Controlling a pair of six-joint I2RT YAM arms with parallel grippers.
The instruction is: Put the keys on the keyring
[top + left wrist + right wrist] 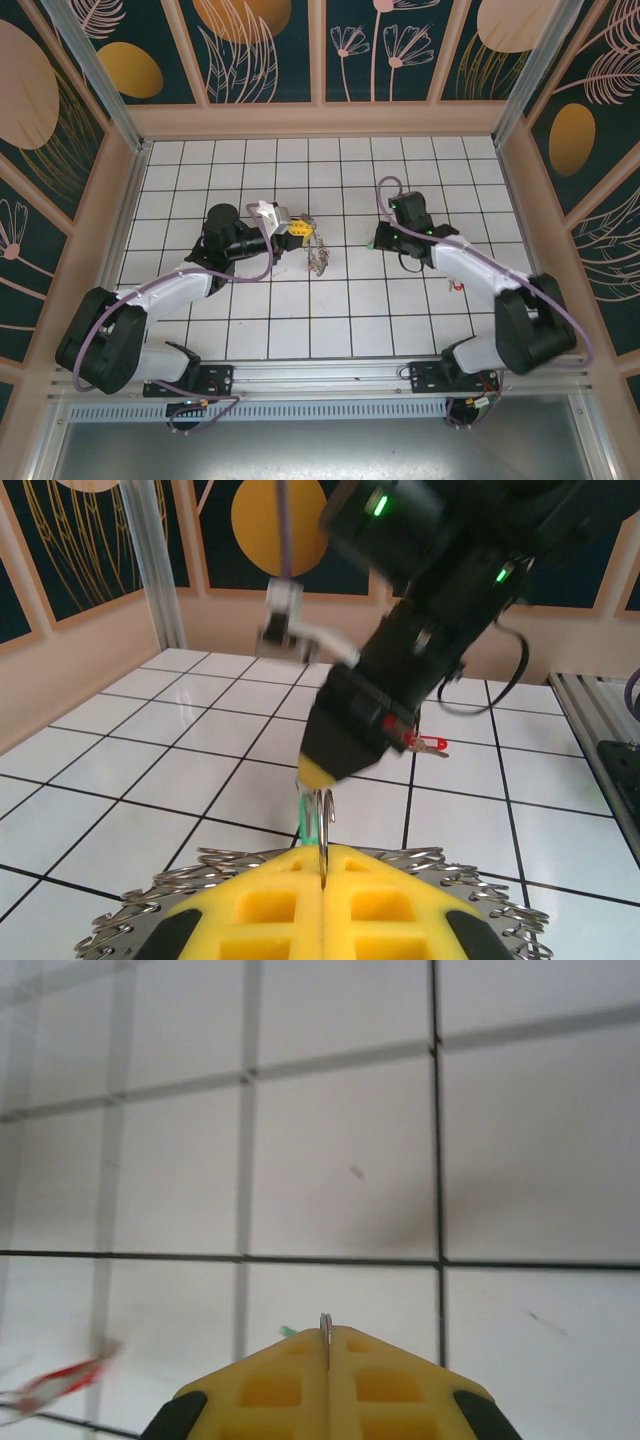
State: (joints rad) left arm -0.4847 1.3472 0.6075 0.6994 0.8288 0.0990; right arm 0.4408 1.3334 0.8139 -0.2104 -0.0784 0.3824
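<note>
**Inspector:** Your left gripper (323, 858) is clamped on the keyring (215, 868), over the middle of the table (200, 160). Your right gripper (327, 1332) is pinched tight on a green-tagged key (308, 822), lower down and to the right of the ring.

**Operator:** Advice?

**Inspector:** Hold the ring steady and steer the key's eye onto one rim loop — slowly. A red-tagged key (425, 744) lies towards the right edge. Markings — no brand or writing is legible.
</note>
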